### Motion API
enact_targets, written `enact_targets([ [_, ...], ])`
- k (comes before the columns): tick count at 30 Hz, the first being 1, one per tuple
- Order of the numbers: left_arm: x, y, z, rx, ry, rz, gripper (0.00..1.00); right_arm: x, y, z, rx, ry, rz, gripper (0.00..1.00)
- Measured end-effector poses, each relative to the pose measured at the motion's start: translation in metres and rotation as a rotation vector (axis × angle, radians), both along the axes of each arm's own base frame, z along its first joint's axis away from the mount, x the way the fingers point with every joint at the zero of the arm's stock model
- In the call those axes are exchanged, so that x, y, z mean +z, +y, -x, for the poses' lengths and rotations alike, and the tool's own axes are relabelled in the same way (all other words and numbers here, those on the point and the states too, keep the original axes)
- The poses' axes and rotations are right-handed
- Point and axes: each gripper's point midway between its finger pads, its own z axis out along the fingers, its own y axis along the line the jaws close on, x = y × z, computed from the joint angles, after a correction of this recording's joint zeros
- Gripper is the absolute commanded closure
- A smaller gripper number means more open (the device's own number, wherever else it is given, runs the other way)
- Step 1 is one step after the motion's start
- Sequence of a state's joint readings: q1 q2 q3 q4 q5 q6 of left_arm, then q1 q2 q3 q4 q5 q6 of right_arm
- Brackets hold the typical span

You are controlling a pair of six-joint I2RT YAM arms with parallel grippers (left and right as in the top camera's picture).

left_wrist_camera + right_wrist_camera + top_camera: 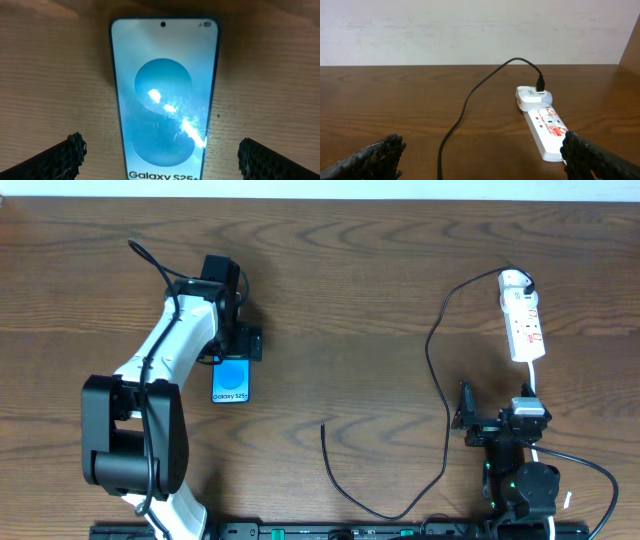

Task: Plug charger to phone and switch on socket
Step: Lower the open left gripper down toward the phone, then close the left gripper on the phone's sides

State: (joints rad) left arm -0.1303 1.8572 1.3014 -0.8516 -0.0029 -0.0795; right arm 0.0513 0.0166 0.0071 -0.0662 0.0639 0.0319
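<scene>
- Glossy rectangular phone lies flat, long axis running front-to-back.
- Narrow white plastic power strip lies nearly parallel.
- The 2 tools, left gripper and right gripper, gape wide, empty.

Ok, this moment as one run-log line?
left gripper open over phone | right gripper open facing socket | charger tip loose, apart from phone

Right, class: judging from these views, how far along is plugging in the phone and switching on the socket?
Done: the charger is plugged in at the socket. In hand: nothing; the left gripper is open over the phone, the right gripper open facing the socket. Left: the plug tip lies loose on the table, apart from the phone; plugging in and, seemingly, switching on remain.
</scene>
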Motion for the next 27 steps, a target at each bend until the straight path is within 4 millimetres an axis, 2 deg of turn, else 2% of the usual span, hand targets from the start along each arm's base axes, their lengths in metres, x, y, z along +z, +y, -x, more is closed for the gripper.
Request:
enact_targets([
  [6,-0.01,0.0,0.006,0.0,0.011,0.004,0.01,0.0,0.0,0.0,0.0,0.0,0.0,0.01],
  [22,-0.014,-0.004,-0.001,0.0,-0.026,0.028,0.01,0.0,0.0,0.0,0.0,0.0,0.0,0.01],
  [27,-0.026,-0.003,0.011,0.001,0.006,0.026,0.01,0.0,0.0,0.0,0.0,0.0,0.0,0.01],
])
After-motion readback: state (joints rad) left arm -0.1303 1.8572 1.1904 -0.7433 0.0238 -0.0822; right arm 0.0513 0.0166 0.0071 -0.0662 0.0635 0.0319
